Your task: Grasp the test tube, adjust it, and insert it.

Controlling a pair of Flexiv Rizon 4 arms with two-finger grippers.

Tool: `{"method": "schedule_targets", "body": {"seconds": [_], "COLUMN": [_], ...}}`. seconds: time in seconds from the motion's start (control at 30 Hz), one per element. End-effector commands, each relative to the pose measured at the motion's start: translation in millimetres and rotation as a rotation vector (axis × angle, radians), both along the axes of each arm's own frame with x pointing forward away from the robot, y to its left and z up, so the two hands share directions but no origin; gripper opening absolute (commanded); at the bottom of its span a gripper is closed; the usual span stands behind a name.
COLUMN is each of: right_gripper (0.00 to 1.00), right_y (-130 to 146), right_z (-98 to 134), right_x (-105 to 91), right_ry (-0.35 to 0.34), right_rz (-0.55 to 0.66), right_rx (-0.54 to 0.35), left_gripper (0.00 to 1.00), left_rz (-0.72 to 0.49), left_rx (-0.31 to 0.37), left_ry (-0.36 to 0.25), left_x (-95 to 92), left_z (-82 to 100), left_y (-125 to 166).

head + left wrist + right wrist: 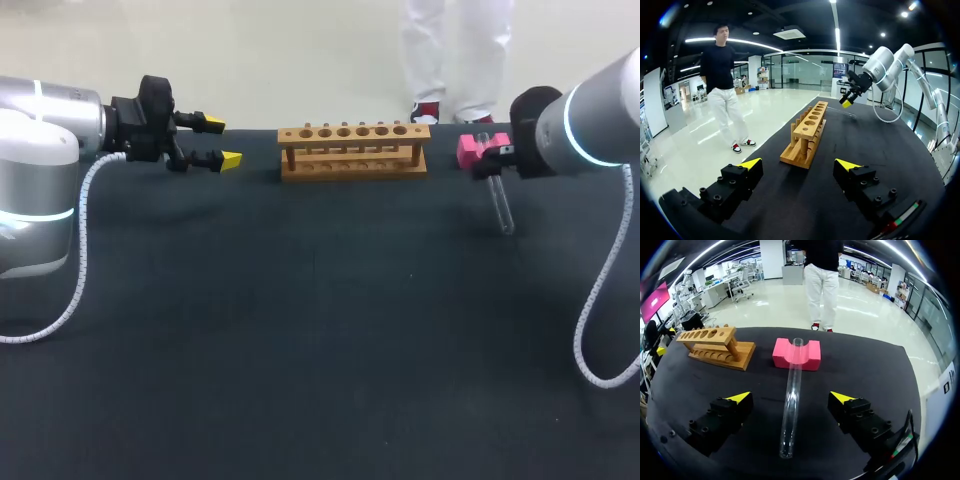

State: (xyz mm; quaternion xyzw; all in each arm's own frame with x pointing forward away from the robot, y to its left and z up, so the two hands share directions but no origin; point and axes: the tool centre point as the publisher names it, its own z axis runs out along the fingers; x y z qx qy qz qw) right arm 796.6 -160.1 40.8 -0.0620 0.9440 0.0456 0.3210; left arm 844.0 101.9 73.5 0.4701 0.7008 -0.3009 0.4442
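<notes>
Clear smooth glass test tube lies on dark counter, far end in notched pink foam block, between wide-open right jaws, untouched. Left jaws wide open, empty, near six-hole wooden rack.

far edge, middle: wooden rack | right of it: pink block | test tube slanting from block toward near edge on worktop | far-left corner: left claw, fingers spread, aimed at rack | right arm beside block
</notes>
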Motion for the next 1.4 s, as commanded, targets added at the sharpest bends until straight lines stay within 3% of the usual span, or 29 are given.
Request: {"method": "schedule_targets", "body": {"seconds": [0.03, 0.6, 1.4], "right_gripper": [1.00, 1.00, 1.00], "right_y": [3.4, 4.4, 4.2], "right_z": [-8.4, -19.9, -32.7], "right_x": [0.7, 4.3, 10.3], "right_ry": [-0.570, -0.586, -0.558], "right_rz": [-0.035, -0.059, -0.083], "right_rx": [0.082, 0.095, 0.107], "left_gripper": [1.00, 1.00, 1.00], "left_rz": [0.002, 0.002, 0.002], "left_rx": [-0.004, -0.004, -0.004], "left_ry": [-0.006, -0.006, -0.006], "left_x": [-1.4, -1.4, -1.4], "left_z": [-1.0, -1.0, -1.0], "left_y": [0.5, 0.5, 0.5]}}
